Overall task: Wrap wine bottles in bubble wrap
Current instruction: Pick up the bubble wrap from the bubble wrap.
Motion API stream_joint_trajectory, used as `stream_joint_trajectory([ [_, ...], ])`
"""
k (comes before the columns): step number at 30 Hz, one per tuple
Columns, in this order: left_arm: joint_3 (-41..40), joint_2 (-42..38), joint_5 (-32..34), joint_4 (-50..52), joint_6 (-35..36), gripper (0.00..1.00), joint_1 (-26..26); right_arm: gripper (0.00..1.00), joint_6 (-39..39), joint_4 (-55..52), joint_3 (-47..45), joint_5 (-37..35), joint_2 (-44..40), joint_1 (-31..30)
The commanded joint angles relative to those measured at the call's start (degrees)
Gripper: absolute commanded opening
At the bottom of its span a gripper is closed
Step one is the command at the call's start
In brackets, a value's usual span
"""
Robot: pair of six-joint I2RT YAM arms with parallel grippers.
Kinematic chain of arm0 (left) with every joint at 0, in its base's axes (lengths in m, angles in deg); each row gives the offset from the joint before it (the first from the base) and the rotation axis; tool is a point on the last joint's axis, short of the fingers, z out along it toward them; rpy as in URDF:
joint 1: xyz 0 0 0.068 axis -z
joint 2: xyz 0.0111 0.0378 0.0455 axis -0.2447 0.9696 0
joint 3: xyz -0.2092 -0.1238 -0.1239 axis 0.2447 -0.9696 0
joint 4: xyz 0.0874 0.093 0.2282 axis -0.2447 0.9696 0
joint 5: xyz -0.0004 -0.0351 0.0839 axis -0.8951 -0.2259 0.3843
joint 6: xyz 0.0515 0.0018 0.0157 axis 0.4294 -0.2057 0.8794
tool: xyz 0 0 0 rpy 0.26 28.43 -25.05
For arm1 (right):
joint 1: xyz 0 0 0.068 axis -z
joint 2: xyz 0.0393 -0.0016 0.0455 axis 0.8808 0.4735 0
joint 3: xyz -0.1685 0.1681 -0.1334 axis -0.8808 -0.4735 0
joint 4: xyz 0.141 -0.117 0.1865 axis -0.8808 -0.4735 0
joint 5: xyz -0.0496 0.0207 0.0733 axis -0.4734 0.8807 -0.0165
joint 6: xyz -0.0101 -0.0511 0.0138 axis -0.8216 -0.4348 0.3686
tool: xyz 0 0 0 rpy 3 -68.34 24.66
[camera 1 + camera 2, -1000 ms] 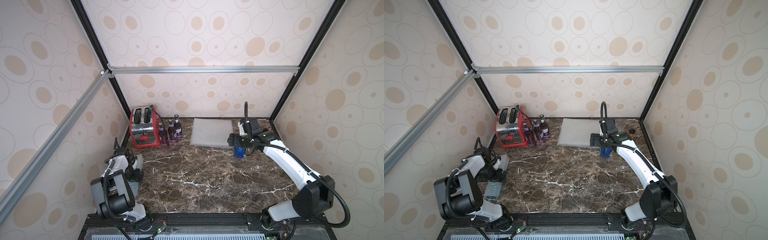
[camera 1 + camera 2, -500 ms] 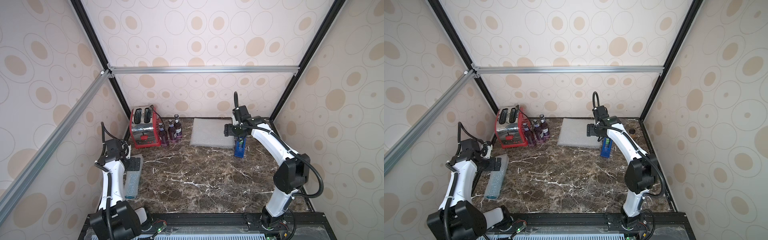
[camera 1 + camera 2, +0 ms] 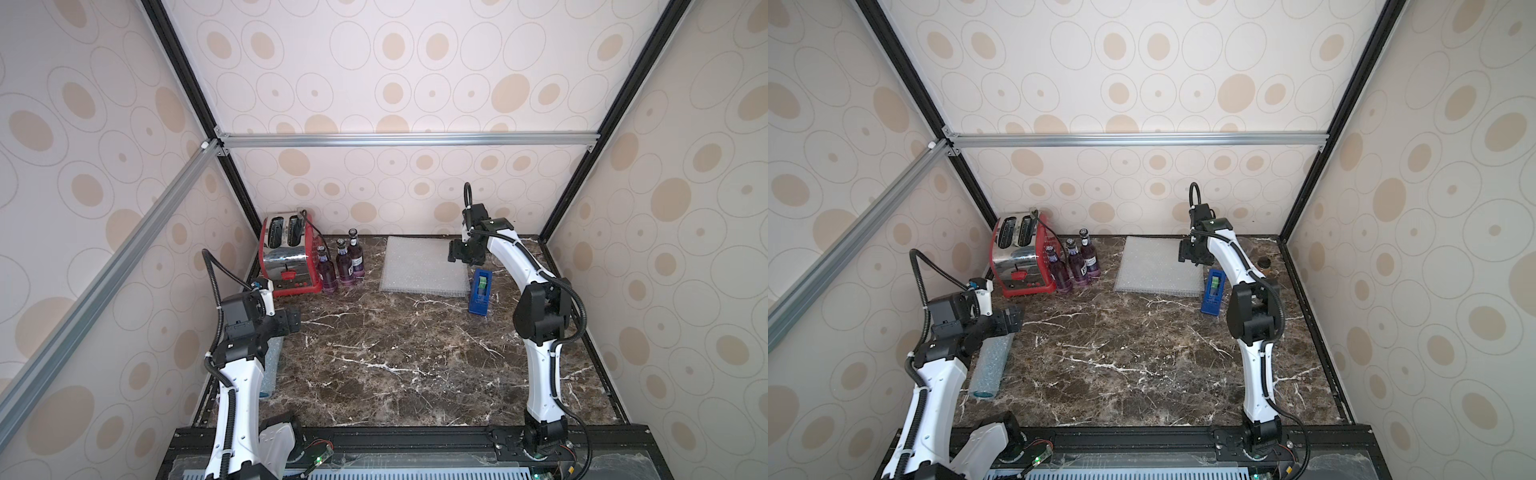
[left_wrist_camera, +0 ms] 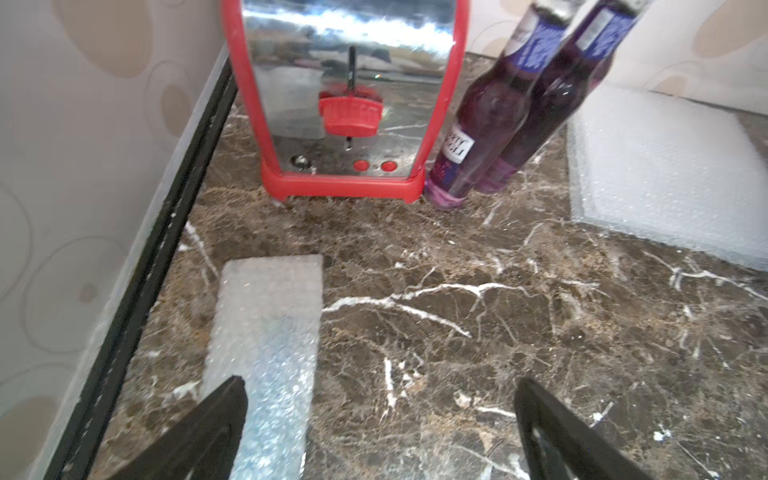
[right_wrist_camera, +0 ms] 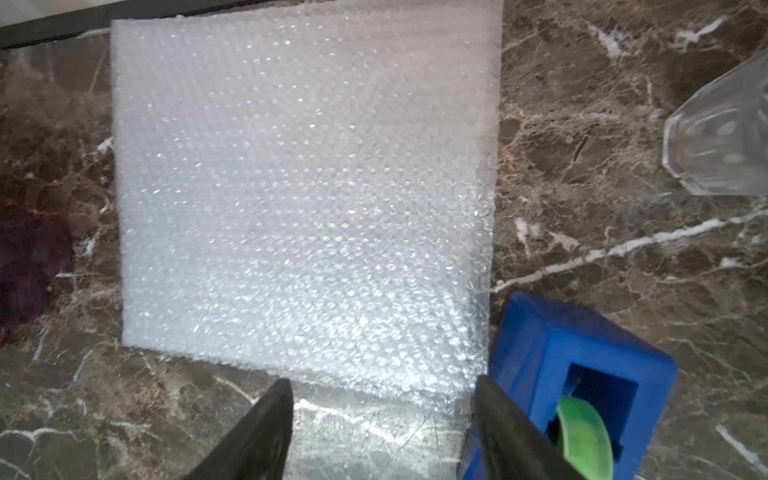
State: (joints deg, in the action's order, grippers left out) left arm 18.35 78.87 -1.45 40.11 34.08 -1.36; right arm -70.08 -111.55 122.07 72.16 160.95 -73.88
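Note:
Three purple wine bottles [image 3: 341, 266] stand beside the toaster at the back left, and two of them show in the left wrist view [image 4: 490, 124]. A flat stack of bubble wrap [image 3: 424, 266] [image 5: 303, 187] lies at the back centre. A rolled bubble wrap tube [image 3: 990, 365] [image 4: 266, 332] with blue showing through lies along the left edge. My left gripper [image 3: 291, 322] [image 4: 380, 388] hangs open high above and to the right of the tube, holding nothing. My right gripper [image 3: 455, 253] [image 5: 382, 384] hovers open over the stack's right near corner, empty.
A red and chrome toaster [image 3: 286, 257] [image 4: 345, 104] fills the back left corner. A blue tape dispenser [image 3: 480, 293] [image 5: 582, 374] stands against the stack's right edge, close to my right fingers. A clear cup [image 5: 723, 137] and an amber jar [image 3: 1264, 266] sit at the back right.
My left arm has risen off the rolled tube and swung right. My right gripper has moved back and left from over the tape dispenser to the stack, its jaws narrowing somewhat.

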Motion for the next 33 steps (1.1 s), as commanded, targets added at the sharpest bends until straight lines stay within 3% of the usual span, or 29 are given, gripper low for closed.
stream_joint_trajectory([
  [1, -1.4, -2.6, -1.3, -10.7, 0.0, 0.99, 3.5, 0.7, -0.1, -3.8, 3.8, 1.4, 3.0, 1.6],
  [8, -5.1, -1.8, -4.6, -14.8, 1.6, 1.0, 5.0, 0.68, 0.8, -1.9, 4.1, 5.0, 7.4, 5.2],
  [14, -7.0, -0.8, -10.8, -14.2, 4.5, 0.99, 5.2, 0.6, 0.0, -1.1, 5.6, 8.9, 10.7, 6.9],
  [22, -7.5, -0.3, -10.5, -14.3, 4.3, 0.99, 4.1, 0.51, -0.1, -2.1, 12.5, 13.5, 15.4, 8.8],
  [33, -7.5, -0.1, -10.5, -13.9, 4.4, 0.99, 3.8, 0.5, 0.9, -2.9, 15.3, 15.3, 19.7, 9.4],
])
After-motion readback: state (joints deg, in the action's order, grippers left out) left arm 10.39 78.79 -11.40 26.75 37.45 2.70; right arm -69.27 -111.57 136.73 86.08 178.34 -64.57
